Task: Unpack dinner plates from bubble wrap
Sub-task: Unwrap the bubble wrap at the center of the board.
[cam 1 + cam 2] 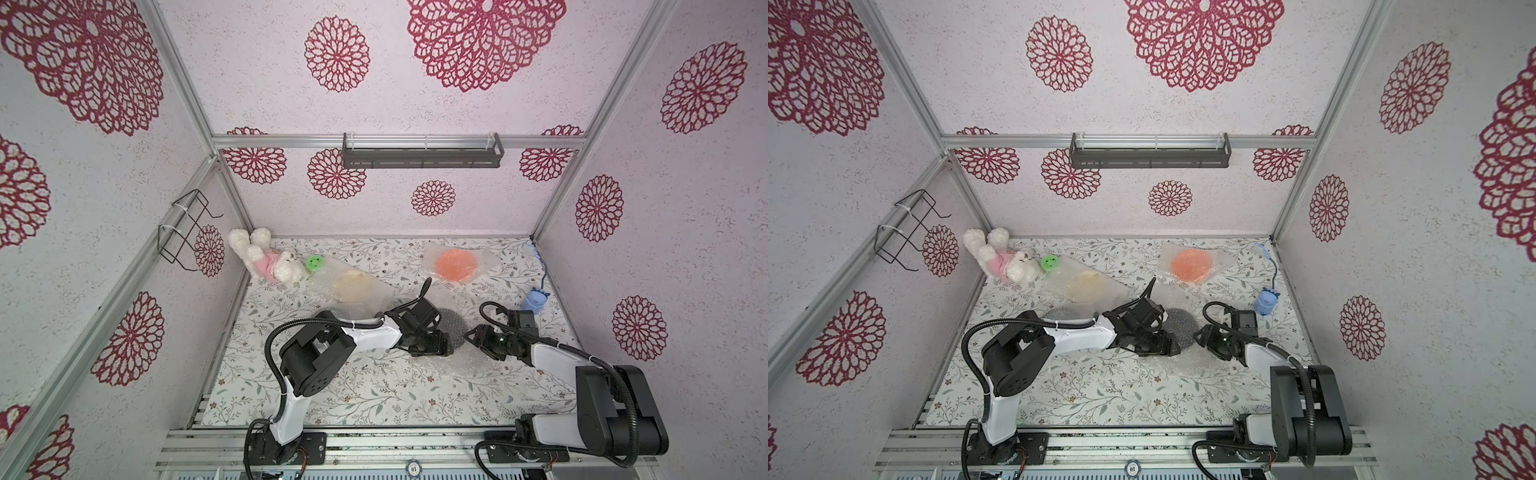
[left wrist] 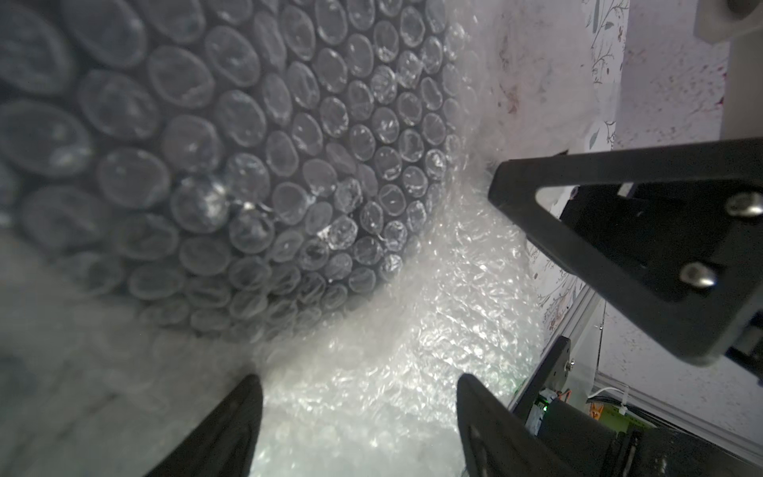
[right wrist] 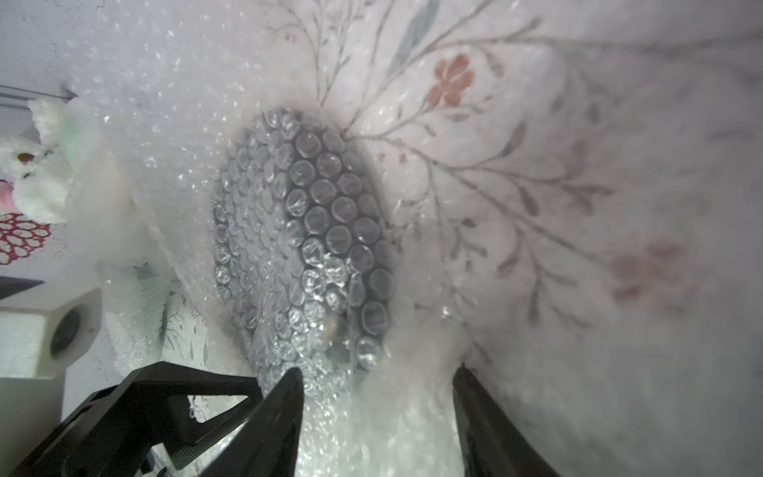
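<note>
Flanking the black plate [image 1: 454, 326]: left gripper [image 2: 358, 380] and right gripper [image 3: 377, 369], one at each side of its wrapped rim, mid-table.
Left gripper: jaws part shut on the bubble wrap [image 1: 461, 368], perhaps holding it.
Right gripper: jaws apart with wrap bunched between them; whether they grip it cannot be told.
Open room: table [image 1: 332, 395] toward the front edge.
Far side: orange plate [image 1: 456, 264] and cream plate [image 1: 354, 286], both wrapped.

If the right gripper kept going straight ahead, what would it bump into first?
The bubble wrap: it bunches up between the open jaws of the right gripper. Just behind it lies the black plate, wrapped inside. How near the plate's edge is, I cannot tell exactly.
</note>
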Action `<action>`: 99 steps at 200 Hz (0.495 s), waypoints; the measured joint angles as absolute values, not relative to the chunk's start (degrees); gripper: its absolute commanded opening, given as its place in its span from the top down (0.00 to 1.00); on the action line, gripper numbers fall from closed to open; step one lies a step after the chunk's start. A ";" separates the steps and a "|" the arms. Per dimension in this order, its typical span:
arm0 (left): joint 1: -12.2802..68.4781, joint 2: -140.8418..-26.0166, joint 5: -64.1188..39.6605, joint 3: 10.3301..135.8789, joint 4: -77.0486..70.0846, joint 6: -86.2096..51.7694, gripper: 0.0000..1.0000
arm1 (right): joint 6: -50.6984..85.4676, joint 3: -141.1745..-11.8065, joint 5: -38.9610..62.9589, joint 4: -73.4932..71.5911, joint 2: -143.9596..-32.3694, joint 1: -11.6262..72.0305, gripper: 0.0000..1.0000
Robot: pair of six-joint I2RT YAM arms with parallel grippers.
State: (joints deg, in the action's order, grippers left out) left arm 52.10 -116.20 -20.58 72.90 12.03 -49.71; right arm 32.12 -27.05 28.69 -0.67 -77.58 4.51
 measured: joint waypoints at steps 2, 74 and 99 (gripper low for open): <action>52.07 -116.20 -20.58 72.88 11.94 -49.71 0.23 | 32.14 -27.07 28.71 -0.71 -77.67 4.69 0.54; 51.48 -115.96 -21.74 71.42 9.58 -49.67 0.23 | 31.94 -28.42 24.12 4.21 -77.03 6.50 0.69; 51.33 -115.61 -22.04 70.43 8.27 -49.65 0.23 | 30.72 -30.52 22.15 6.50 -76.82 6.59 0.65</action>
